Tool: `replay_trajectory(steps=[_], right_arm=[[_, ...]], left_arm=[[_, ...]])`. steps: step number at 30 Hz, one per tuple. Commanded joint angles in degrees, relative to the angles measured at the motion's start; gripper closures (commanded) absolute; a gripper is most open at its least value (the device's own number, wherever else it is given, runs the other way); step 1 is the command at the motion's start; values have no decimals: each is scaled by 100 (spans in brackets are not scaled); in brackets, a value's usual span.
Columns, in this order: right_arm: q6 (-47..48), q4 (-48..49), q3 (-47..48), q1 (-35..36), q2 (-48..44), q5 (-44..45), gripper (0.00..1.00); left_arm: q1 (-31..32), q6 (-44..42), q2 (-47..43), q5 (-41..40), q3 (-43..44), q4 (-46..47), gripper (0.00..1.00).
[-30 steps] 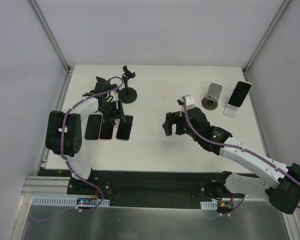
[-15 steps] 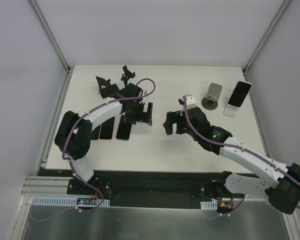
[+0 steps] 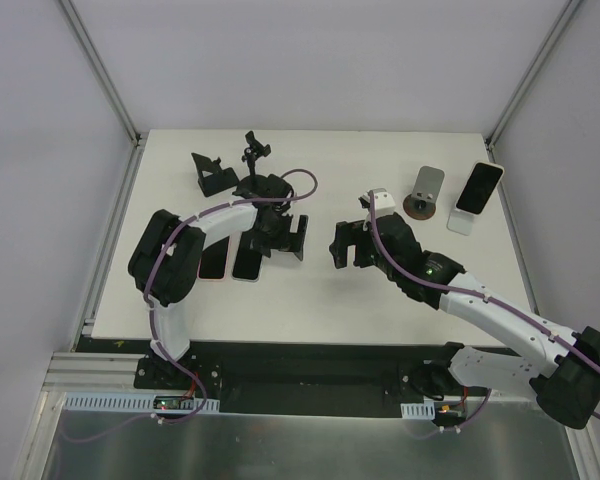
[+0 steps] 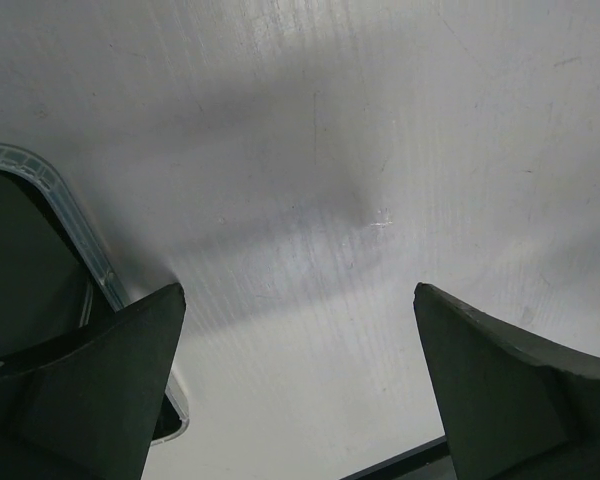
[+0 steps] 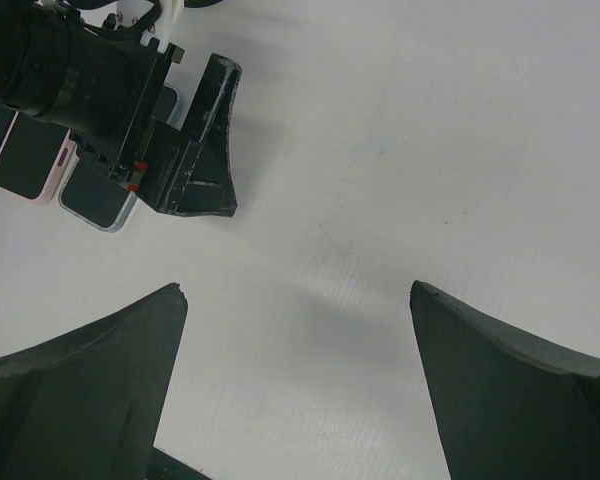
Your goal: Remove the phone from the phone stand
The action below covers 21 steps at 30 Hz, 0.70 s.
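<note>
A phone with a pale case leans upright in a white stand at the back right of the table. My right gripper hovers open over bare table near the middle, left of that phone and apart from it. My left gripper is open and empty just right of three phones lying flat. The clear-cased edge of one flat phone shows beside my left finger. In the right wrist view the left gripper sits beside the flat phones.
A silver stand on a round brown base stands left of the phone in its stand. A black folding stand and a black clamp stand on a stalk are at the back left. White walls enclose the table.
My left gripper has opened wide and swung right, away from above the flat phones towards the table's middle. The right arm has stayed put.
</note>
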<state>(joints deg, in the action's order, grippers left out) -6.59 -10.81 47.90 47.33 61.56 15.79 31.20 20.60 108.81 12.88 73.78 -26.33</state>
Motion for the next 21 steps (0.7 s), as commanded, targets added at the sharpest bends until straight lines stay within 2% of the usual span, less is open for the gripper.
replay_trajectory(steps=[1, 21], right_arm=[[-53, 26, 149, -22, -56, 73, 4], [-88, 0, 193, -31, -30, 64, 4]], left_arm=[[35, 41, -71, -426, -100, -109, 2], [-457, 392, -484, -779, -531, -101, 1]])
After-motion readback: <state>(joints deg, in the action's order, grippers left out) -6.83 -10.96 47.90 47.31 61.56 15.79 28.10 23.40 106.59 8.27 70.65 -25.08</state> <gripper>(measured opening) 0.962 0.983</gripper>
